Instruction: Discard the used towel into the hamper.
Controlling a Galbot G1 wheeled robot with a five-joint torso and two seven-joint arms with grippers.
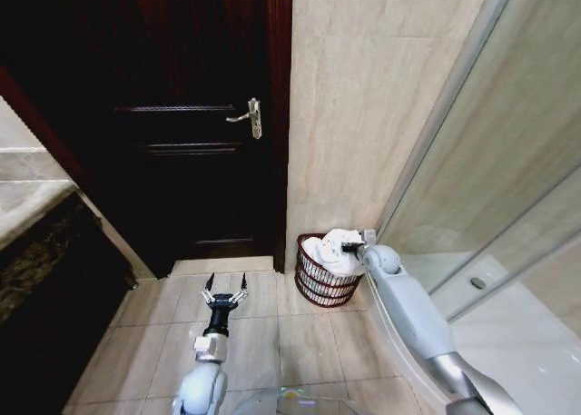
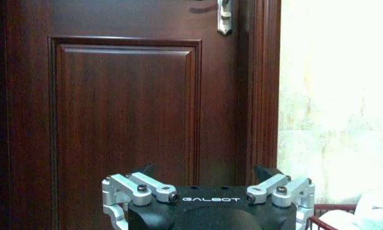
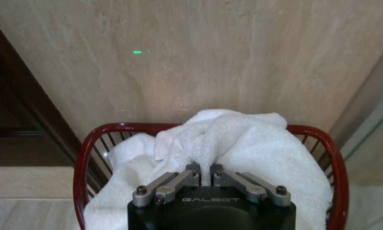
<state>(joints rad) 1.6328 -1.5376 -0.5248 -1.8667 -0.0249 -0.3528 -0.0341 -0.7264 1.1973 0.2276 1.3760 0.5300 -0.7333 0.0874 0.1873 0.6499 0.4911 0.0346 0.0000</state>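
The hamper [image 1: 320, 288], a small round red-brown wire basket, stands on the floor against the beige wall beside the door. A white towel [image 1: 329, 251] is bunched up inside it and rises above the rim [image 3: 133, 126]. My right gripper [image 1: 352, 248] is over the basket, shut on a fold of the towel [image 3: 229, 139]. My left gripper [image 1: 225, 289] hangs open and holding nothing above the floor tiles left of the hamper, facing the door. The left wrist view catches the hamper's rim [image 2: 329, 216] and a bit of towel [image 2: 377, 211].
A dark wooden door [image 1: 182, 115] with a metal handle [image 1: 251, 118] is behind the left gripper. A glass shower screen [image 1: 490, 188] runs along the right. A stone counter edge [image 1: 27, 202] is at the left. Tiled floor [image 1: 263, 342] lies open between them.
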